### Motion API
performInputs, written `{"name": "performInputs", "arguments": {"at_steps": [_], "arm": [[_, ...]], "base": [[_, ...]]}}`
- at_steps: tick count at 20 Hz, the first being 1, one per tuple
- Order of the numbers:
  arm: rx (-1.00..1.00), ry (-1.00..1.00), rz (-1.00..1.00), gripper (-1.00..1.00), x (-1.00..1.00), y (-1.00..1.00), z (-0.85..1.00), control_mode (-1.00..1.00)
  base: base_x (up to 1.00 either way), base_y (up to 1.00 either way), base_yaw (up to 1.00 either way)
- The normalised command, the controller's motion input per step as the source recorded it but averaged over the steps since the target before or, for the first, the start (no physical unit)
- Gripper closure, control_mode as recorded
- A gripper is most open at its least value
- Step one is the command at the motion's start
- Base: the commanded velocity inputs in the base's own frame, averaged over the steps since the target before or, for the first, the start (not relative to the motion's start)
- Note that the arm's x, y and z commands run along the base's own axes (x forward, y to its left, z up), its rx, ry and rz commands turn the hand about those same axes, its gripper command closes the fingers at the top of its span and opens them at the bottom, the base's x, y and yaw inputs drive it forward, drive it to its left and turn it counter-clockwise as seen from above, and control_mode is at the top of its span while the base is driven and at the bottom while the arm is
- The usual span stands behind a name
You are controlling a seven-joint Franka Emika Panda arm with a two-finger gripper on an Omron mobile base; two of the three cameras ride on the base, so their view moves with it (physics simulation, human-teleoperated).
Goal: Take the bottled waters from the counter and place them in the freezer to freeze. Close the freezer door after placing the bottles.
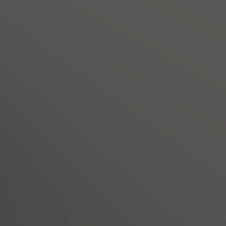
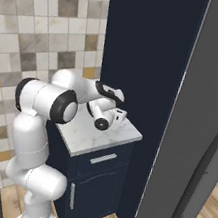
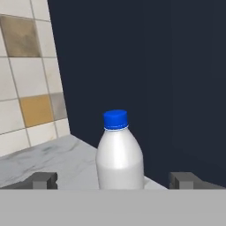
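Plain whitish water bottle [image 3: 119, 152] stands upright on the marble counter [image 3: 48, 156], blue cap [image 3: 115, 119] on, at 12 o'clock from the gripper [image 3: 115, 180]. Jaws spread wide, one fingertip [image 3: 43, 179] each side of the bottle, not touching it (nothing gripped). Navy cabinet wall [image 3: 145, 75] behind; tiled wall [image 3: 26, 79] at 10 o'clock.
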Motion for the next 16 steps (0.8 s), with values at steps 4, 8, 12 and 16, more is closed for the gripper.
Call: {"name": "performInputs", "arguments": {"at_steps": [4, 8, 12, 16], "arm": [[0.0, 0.0, 0.0, -1.0, 0.11, 0.0, -0.08, -1.0], [0.0, 0.0, 0.0, -1.0, 0.15, 0.0, -0.09, -1.0], [0.0, 0.0, 0.0, -1.0, 0.18, 0.0, -0.11, -1.0], [0.0, 0.0, 0.0, -1.0, 0.19, 0.0, -0.1, -1.0]], "base": [[0.0, 0.0, 0.0], [0.0, 0.0, 0.0], [0.0, 0.0, 0.0], [0.0, 0.0, 0.0]]}}
